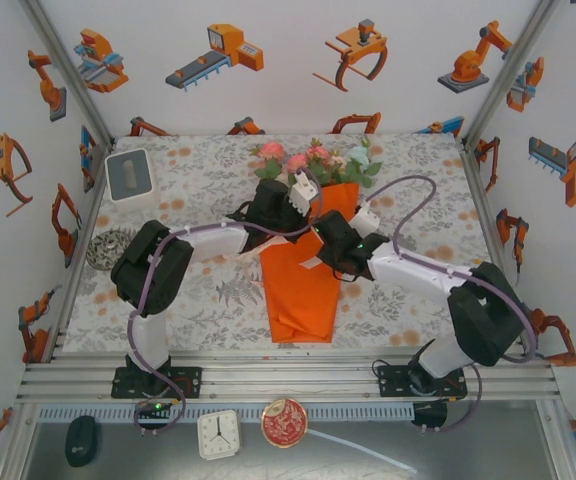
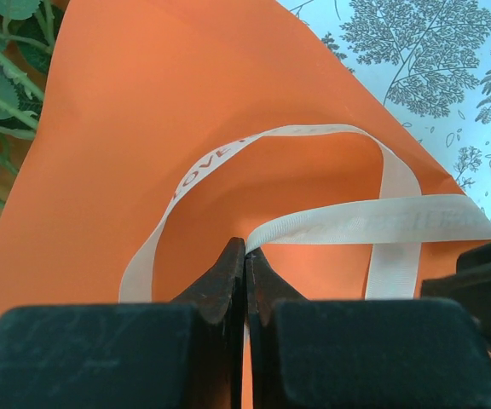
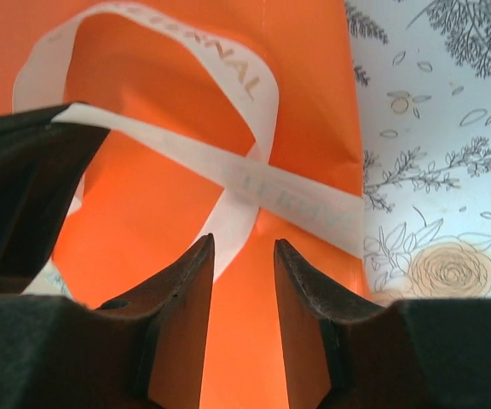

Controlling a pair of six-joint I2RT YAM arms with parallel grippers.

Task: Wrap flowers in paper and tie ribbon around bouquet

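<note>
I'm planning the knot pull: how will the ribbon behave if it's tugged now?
Probably floppy: the ribbon lies in a loose curved loop on the paper. Likely light, being a thin, narrow strip. It may slip, since its surface looks smooth, though the left gripper seems shut on one end.

Robot test cell, lab setting.
White walls printed with orange robot pictures; aluminium rails carrying left arm and right arm; flowered tablecloth.
</note>
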